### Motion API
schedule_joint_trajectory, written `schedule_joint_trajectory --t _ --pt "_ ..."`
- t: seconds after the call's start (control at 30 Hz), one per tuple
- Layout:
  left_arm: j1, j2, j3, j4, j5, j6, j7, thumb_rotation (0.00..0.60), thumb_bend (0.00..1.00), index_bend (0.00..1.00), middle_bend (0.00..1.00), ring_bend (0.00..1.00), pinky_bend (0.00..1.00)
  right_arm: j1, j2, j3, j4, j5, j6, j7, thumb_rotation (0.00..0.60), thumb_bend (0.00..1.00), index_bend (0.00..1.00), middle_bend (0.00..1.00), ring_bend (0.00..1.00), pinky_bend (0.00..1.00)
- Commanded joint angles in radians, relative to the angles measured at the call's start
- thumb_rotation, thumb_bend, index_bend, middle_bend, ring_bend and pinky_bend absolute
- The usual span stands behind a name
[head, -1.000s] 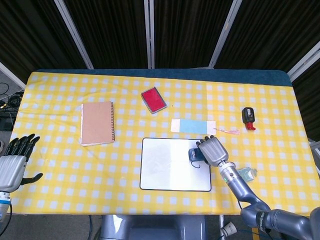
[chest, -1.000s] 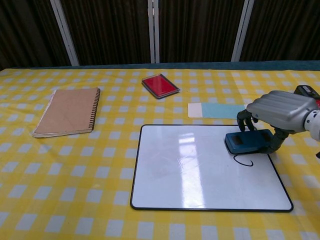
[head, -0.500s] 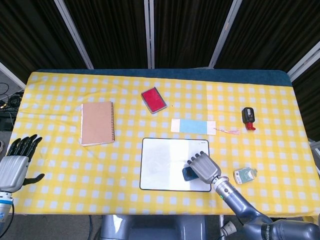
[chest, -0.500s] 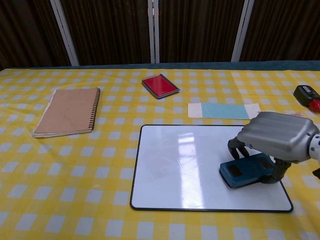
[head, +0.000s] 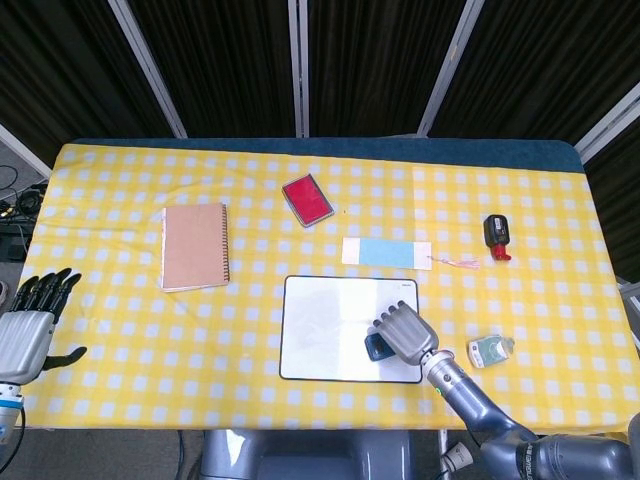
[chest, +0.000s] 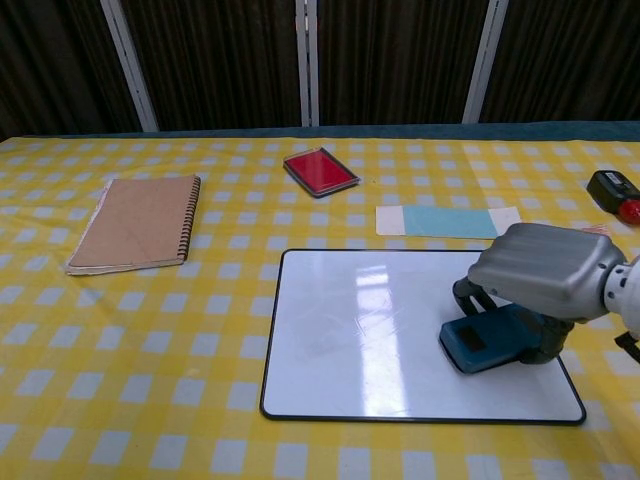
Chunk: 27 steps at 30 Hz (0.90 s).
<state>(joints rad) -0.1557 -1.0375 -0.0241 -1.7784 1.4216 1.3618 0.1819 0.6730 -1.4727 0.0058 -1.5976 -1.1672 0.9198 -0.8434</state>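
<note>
Down at the near right of the whiteboard (chest: 350, 340), the right hand (chest: 545, 275) grips a blue whiteboard eraser (chest: 490, 340), its fingers curled over the top and down both sides while the eraser lies flat on the white surface. From the head view the same hand (head: 402, 333) covers most of the eraser (head: 375, 347), which sits near the board's lower right corner; the board (head: 320, 330) around it looks wiped clean.

Over at the far left edge of the bench (head: 120, 330), the left hand (head: 28, 325) holds nothing, its dark fingers spread apart, well above the yellow checked cloth.

Beyond the whiteboard lies a pale blue card (chest: 440, 221), near its far edge but apart from it. A red ink pad (chest: 320, 171) sits further back toward the middle, and a brown spiral notebook (chest: 135, 222) lies closed well to the left. A black and red object (chest: 615, 193) rests at the right side, and a small greenish item (head: 490, 350) lies just right of the board beside the right forearm.
</note>
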Motion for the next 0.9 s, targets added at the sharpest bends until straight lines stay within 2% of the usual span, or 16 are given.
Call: schedule_joint_trajectory --t 0.03,0.23,0.4,0.6,0.77,0.9 --pt "-0.001 -0.001 0.000 0.000 -0.002 -0.002 0.002 0.600 0.00 0.00 0.00 0.00 0.00 0.011 -0.014 0.031 0.049 0.035 0.009 0.018 0.600 0.83 0.60 0.57 0.42 0.44" --pt "-0.002 -0.004 0.000 0.000 -0.004 -0.004 0.008 0.600 0.00 0.00 0.00 0.00 0.00 0.022 -0.028 0.063 0.106 0.093 0.006 0.045 0.600 0.83 0.60 0.57 0.42 0.44" --pt "-0.003 -0.006 0.001 -0.001 -0.005 -0.005 0.012 0.600 0.00 0.00 0.00 0.00 0.00 0.025 -0.039 0.065 0.140 0.134 0.000 0.052 0.600 0.83 0.60 0.57 0.42 0.44" --pt "-0.004 -0.010 0.001 -0.001 -0.008 -0.006 0.023 0.600 0.00 0.00 0.00 0.00 0.00 0.016 0.008 -0.009 0.015 0.090 -0.001 0.023 0.600 0.83 0.61 0.57 0.42 0.44" --pt "-0.004 -0.012 0.002 -0.003 -0.007 -0.005 0.028 0.600 0.00 0.00 0.00 0.00 0.00 0.013 0.028 -0.053 -0.048 0.055 0.004 -0.011 0.600 0.83 0.61 0.57 0.42 0.44" --pt "-0.003 -0.012 0.003 -0.004 -0.008 -0.005 0.030 0.600 0.00 0.00 0.00 0.00 0.00 0.008 0.056 -0.116 -0.143 0.002 0.010 -0.062 0.600 0.83 0.61 0.58 0.43 0.44"
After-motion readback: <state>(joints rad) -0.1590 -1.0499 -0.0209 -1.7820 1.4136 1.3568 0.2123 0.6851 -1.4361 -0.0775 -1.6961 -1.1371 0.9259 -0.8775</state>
